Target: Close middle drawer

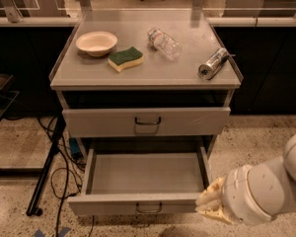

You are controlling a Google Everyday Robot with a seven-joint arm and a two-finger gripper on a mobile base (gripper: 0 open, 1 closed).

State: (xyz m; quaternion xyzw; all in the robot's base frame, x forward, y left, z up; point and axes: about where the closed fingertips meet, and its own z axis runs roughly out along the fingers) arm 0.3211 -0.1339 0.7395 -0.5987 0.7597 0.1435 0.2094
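Note:
The middle drawer (147, 177) is pulled far out of the grey cabinet and is empty inside. Its slim front (113, 204) carries a small wire pull (149, 209). Above it is the taller top drawer front (146, 121) with a darker handle. The lowest drawer is hidden under the open one. My gripper (210, 203), cream-coloured on a white arm (266, 186), is low at the right. It is right at the right end of the middle drawer's front, and I cannot tell whether it touches it.
On the cabinet top (187, 73) lie a cream bowl (96, 42), a green and yellow sponge (125, 58), a clear plastic bottle (164, 43) and a silver can (213, 63). Black cables and a stand leg (47, 174) lie on the floor at the left.

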